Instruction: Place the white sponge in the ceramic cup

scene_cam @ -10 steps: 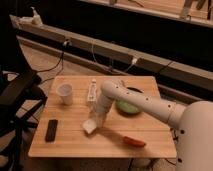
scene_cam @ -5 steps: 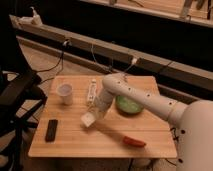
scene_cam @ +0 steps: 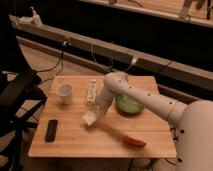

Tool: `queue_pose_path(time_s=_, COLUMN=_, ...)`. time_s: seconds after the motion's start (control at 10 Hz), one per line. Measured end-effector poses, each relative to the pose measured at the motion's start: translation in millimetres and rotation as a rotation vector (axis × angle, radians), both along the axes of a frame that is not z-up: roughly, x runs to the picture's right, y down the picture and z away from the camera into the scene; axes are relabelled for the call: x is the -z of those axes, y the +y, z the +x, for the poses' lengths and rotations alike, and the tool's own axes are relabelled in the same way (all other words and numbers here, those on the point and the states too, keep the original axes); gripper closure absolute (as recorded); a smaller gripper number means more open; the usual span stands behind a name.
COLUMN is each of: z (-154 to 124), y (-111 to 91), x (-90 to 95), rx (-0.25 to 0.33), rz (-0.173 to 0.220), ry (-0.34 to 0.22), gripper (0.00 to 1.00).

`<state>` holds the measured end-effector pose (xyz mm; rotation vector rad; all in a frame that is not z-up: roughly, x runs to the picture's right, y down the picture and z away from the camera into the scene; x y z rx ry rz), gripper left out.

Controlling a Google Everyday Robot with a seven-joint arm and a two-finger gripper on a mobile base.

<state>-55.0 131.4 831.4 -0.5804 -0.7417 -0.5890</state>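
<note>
**A:** Where is our gripper [scene_cam: 94, 116] now?

**B:** It hangs over the middle of the wooden table [scene_cam: 80, 142]. The white sponge [scene_cam: 90, 118] sits right at its tip, and we think it is pinched there and lifted a bit off the wood.

**A:** Will the sponge be easy for us to carry?

**B:** We think so. It looks light and soft, so it should squish, not break. We guess the flat sides are the best place to squeeze it, so it does not flop or slip out.

**A:** What is around our fingers?

**B:** The white tube [scene_cam: 91, 92] lies just past them. The ceramic cup [scene_cam: 64, 93] stands farther off to one side, apart from the sponge. The green bowl [scene_cam: 130, 104] is on the other side, behind our arm. The black phone [scene_cam: 51, 130] and a red thing [scene_cam: 134, 142] lie nearer the front edge.

**A:** What can't we see?

**B:** The arm hides part of the bowl. We cannot make out what the red thing is.
</note>
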Motion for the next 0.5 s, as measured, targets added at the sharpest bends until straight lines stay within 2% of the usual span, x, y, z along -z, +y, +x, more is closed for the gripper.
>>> queue_pose_path(time_s=0.2, z=5, y=-1, x=1.8, rx=-0.003, rz=0.029, ry=0.013, gripper=0.88)
queue_pose_path(time_s=0.3, z=2, y=-9, x=7.3, rx=-0.003, rz=0.048, ry=0.012, gripper=0.97)
queue_pose_path(time_s=0.5, z=6, y=-33, x=19.6, rx=-0.021, rz=0.086, ry=0.02, gripper=1.0)
